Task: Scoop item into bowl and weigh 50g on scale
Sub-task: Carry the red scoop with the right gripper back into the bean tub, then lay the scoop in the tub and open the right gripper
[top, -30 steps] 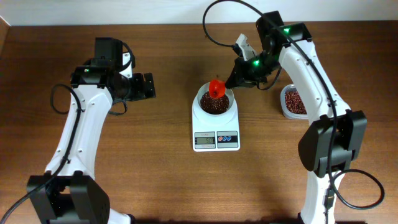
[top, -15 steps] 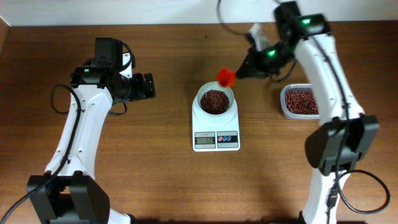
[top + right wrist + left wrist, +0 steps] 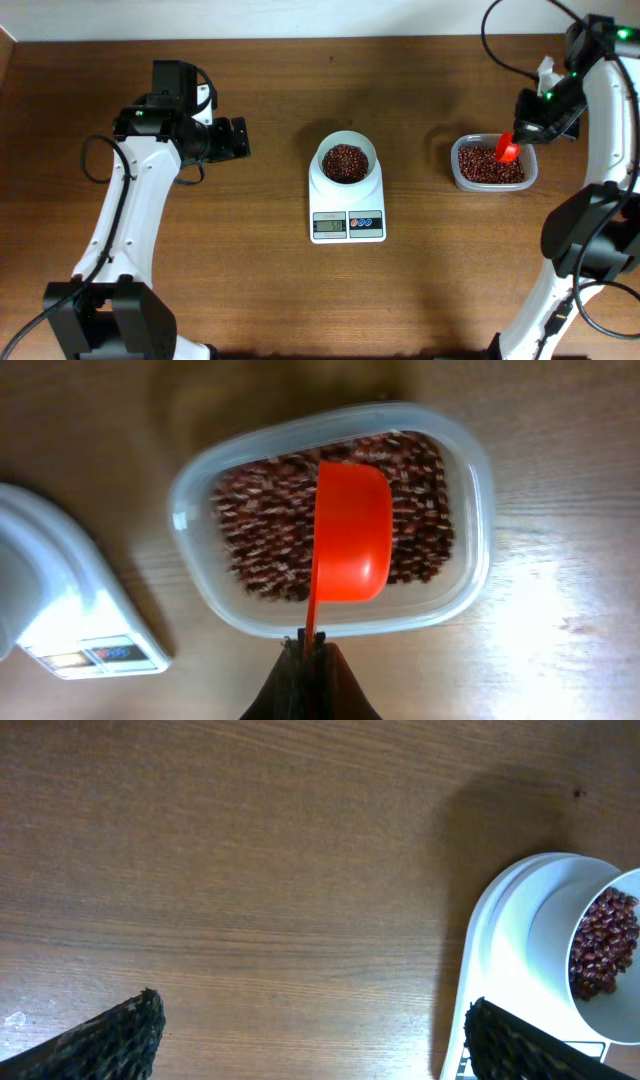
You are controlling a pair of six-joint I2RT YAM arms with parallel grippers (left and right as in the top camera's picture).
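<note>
Dark red-brown beans point(image 3: 344, 160) fill the small white bowl point(image 3: 345, 143), which stands on the white scale point(image 3: 347, 205) at the table's middle. More beans point(image 3: 489, 167) lie in a clear plastic tub point(image 3: 530, 172) at the right. My right gripper point(image 3: 312, 647) is shut on the handle of an orange scoop point(image 3: 351, 532); the scoop point(image 3: 507, 150) hangs over the tub point(image 3: 470, 510), its back facing the wrist camera. My left gripper point(image 3: 312, 1032) stands wide open over bare wood left of the scale point(image 3: 505, 930), holding nothing.
The scale's display and its red and blue buttons point(image 3: 364, 219) face the table's front edge. Bare wood lies between scale and tub. The left arm and the right arm reach in from the front edge.
My right arm has carried the scoop from above the bowl rightward to above the tub. The left arm has not moved.
</note>
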